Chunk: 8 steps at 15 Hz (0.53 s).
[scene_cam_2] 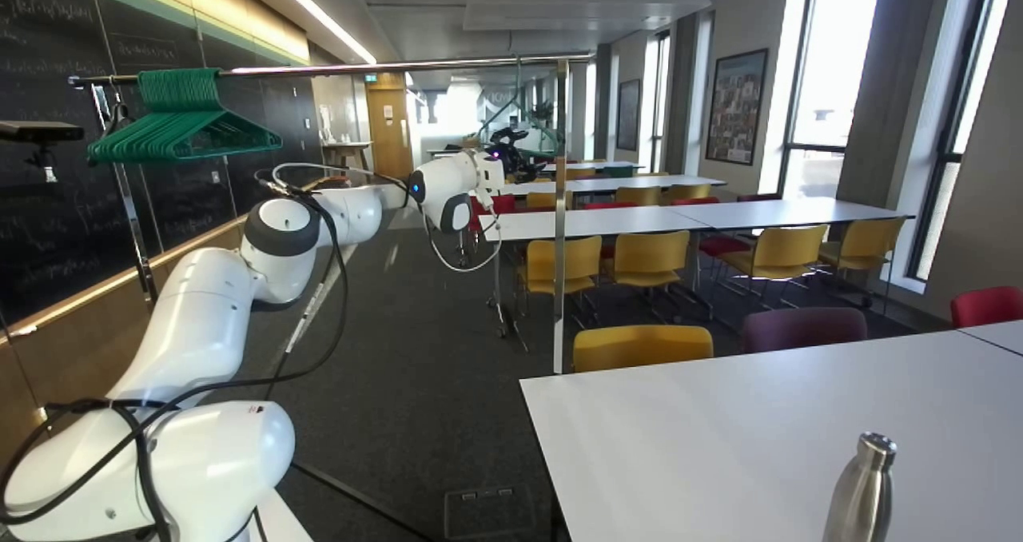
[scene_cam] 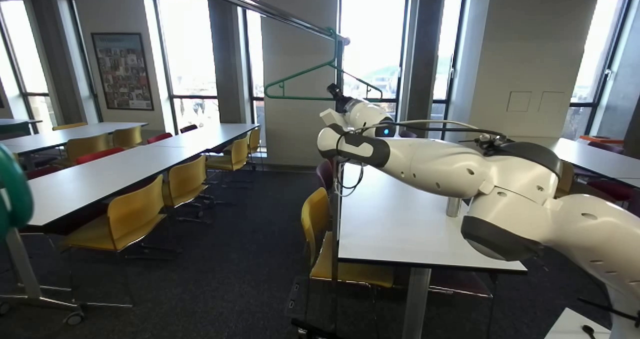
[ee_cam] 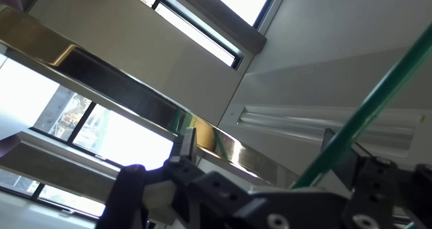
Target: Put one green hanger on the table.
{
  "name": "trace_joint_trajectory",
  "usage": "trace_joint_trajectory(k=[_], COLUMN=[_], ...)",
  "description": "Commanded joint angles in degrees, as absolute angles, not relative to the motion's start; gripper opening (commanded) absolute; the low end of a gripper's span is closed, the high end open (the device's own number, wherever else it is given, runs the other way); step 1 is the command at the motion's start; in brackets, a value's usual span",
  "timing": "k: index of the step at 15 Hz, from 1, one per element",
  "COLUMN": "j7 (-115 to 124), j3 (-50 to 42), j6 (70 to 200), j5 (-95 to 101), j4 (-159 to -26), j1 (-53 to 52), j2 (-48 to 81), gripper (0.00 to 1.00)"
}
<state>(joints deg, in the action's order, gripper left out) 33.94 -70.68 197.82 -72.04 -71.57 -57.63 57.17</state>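
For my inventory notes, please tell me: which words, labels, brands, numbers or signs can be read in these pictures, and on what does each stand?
"ICM", probably: blurred background lettering, surface unclear.
Too small or blurred to read:
handwriting on the blackboard
heading on the framed poster
green sign above the wooden door
notice on that door
small reddish marking on the robot arm

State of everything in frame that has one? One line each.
black two-finger gripper: open
single green triangular hanger: hooked over the shiny metal rail
bunch of green hangers: hanging on the same rail
white rectangular table: single hanger not yet on it
silver metal bottle: upright on that table
white ceiling strip light: lit
black wall board: white writing on it
small blue arm light: lit
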Motion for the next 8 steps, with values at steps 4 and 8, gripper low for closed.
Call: trace_joint_trajectory(k=[4, 8], j7=[36.7, 37.6], j3=[-71.4, -71.5], j6=[197.8, 197.8], j5=[-72.4, -72.2], j4=[-71.5, -71.3], j1=[-59.7, -60.2], j2=[56.5, 56.7], gripper=[1.0, 0.74])
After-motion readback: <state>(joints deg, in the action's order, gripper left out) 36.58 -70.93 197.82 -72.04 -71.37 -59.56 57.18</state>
